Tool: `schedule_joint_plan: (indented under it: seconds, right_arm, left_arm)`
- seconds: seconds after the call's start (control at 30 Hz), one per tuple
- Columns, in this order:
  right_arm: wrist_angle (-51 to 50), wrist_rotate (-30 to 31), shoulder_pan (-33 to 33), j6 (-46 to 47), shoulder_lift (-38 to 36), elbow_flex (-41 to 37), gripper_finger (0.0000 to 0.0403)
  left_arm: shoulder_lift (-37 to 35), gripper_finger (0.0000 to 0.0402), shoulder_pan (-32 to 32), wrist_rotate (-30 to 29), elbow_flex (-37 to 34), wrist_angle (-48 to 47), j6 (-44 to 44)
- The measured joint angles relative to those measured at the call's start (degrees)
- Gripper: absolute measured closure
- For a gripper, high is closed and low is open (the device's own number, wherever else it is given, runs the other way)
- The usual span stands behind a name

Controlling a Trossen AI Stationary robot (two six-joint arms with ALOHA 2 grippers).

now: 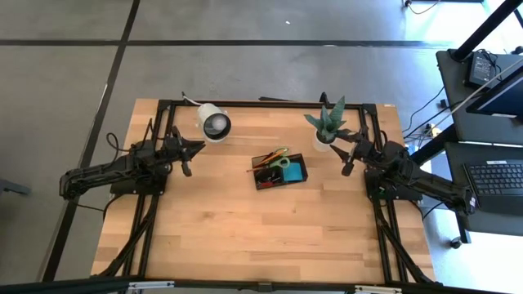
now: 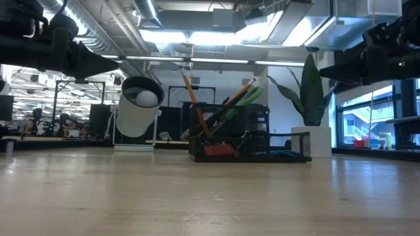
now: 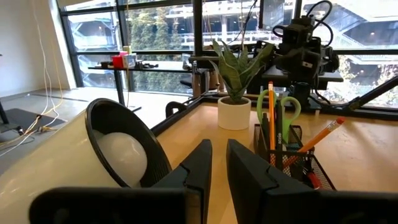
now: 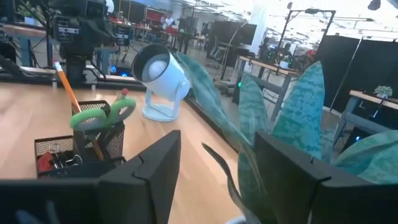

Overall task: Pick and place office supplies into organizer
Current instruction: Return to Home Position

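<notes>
The black mesh organizer (image 1: pixel 279 172) stands mid-table, also seen in the low view (image 2: pixel 249 141). It holds green-handled scissors (image 1: pixel 279 157) and orange pencils (image 2: pixel 190 98) upright in its cup, a blue pad (image 1: pixel 294 171) and a red item (image 2: pixel 216 149) in its low tray. My left gripper (image 1: pixel 189 158) hovers left of the organizer beside the lamp, its fingers (image 3: pixel 219 165) nearly together and empty. My right gripper (image 1: pixel 349 159) hovers right of the organizer by the plant, open and empty (image 4: pixel 217 162). I see no loose supplies on the table.
A white round lamp (image 1: pixel 214 122) stands far left of the organizer. A green plant in a white pot (image 1: pixel 325 131) stands far right of it, its leaves (image 4: pixel 292 118) close before my right gripper. Bare wooden tabletop (image 1: pixel 261 229) spreads toward the near edge.
</notes>
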Motion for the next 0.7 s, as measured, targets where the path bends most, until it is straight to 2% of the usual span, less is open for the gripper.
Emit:
schedule_joint_plan:
  seconds: [0.3,0.5,0.7]
  right_arm:
    - [-0.5,0.0,0.0,1.9,0.2,0.0,0.0196]
    - [-0.5,0.0,0.0,8.8,0.2,0.0,0.0196]
    - [-0.6,0.0,0.0,8.8,0.2,0.0,0.0196]
  left_arm:
    - [0.0,0.0359,0.0,0.0,0.0,0.0,0.0]
    - [0.0,0.0359,0.0,0.0,0.0,0.0,0.0]
    - [0.0,0.0359,0.0,0.0,0.0,0.0,0.0]
